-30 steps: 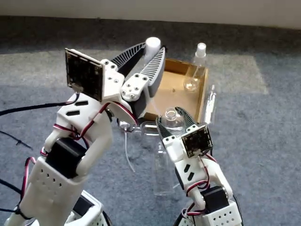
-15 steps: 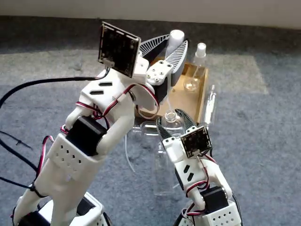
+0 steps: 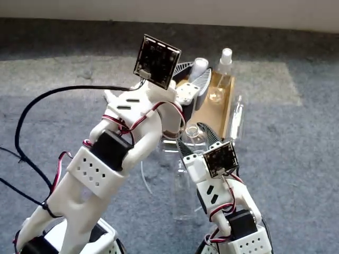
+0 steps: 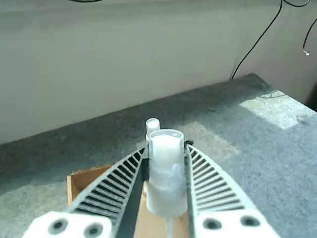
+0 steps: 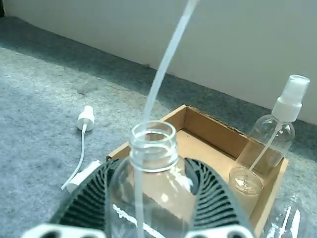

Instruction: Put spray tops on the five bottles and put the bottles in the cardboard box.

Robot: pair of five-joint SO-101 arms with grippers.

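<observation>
The left gripper (image 4: 166,153), clamped on a spray top (image 4: 166,171), hangs at 12 o'clock of the open bottle (image 5: 153,146) gripped by the right gripper (image 5: 153,168) at 7 o'clock of the cardboard box (image 5: 213,126); lowered off-axis, the slanting dip tube (image 5: 166,54) could buckle against the neck.

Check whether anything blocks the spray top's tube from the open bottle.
Nothing visible does. The left gripper holds the spray top above the bottle in the right gripper, and its tube already runs down into the open neck.
</observation>
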